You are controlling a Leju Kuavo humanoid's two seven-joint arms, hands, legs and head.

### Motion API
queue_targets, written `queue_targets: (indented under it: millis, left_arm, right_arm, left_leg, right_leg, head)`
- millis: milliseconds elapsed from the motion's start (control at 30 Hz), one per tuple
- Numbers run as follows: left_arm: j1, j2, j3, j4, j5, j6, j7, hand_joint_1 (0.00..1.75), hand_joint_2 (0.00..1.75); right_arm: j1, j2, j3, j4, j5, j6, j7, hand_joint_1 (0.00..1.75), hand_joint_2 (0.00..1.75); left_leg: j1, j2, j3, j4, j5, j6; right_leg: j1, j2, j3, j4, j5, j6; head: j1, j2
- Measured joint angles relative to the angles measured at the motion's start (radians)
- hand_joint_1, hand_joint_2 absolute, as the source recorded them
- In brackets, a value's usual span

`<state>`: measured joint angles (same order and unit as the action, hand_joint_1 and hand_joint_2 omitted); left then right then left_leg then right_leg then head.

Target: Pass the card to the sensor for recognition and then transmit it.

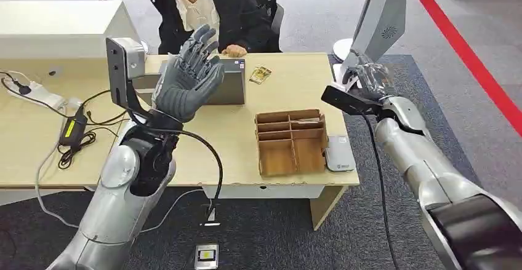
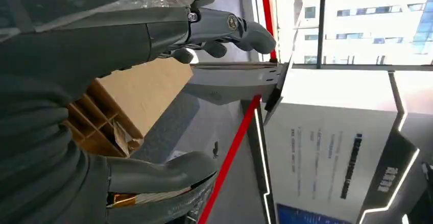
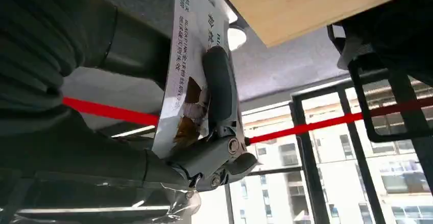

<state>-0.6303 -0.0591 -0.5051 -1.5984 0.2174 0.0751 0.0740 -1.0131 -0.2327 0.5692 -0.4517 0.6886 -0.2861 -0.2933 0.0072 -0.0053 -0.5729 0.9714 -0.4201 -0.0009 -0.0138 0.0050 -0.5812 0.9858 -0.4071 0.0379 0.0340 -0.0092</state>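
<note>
A person in a dark jacket (image 1: pixel 237 11) sits across my wooden desk (image 1: pixel 289 85), with one loose card (image 1: pixel 260 74) lying near them. A cardboard divider box (image 1: pixel 290 142) stands by the desk's near edge, a black power adapter (image 1: pixel 72 129) with its cables lies off to my left, and a red band (image 1: pixel 468 55) crosses above the grey floor.

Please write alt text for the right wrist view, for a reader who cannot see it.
The right robot hand holds a white printed card, a dark finger lying across its face. Behind are the wooden table, a red band stretched in the air and large windows.
</note>
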Motion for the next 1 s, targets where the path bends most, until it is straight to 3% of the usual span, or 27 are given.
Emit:
queue_targets:
  millis: [633,1000]
  left_arm:
    - [0.021,0.025,-0.001,-0.029,-0.018,0.019,0.023,0.00,1.75]
    - [0.004,0.034,-0.026,-0.029,0.029,0.086,0.014,0.00,1.75]
  right_arm:
    - [0.188,-0.044,-0.030,-0.025,-0.029,-0.023,0.024,1.75,1.75]
    - [0.254,-0.041,-0.045,-0.039,-0.034,-0.034,0.000,1.75,1.75]
  left_leg:
    - [0.000,0.000,0.000,0.000,0.000,0.000]
    - [0.000,0.000,0.000,0.000,0.000,0.000]
  right_leg:
    - [0.000,0.000,0.000,0.000,0.000,0.000]
    - [0.000,0.000,0.000,0.000,0.000,0.000]
  head:
    - [0.000,0.000]
    - [0.000,0.000]
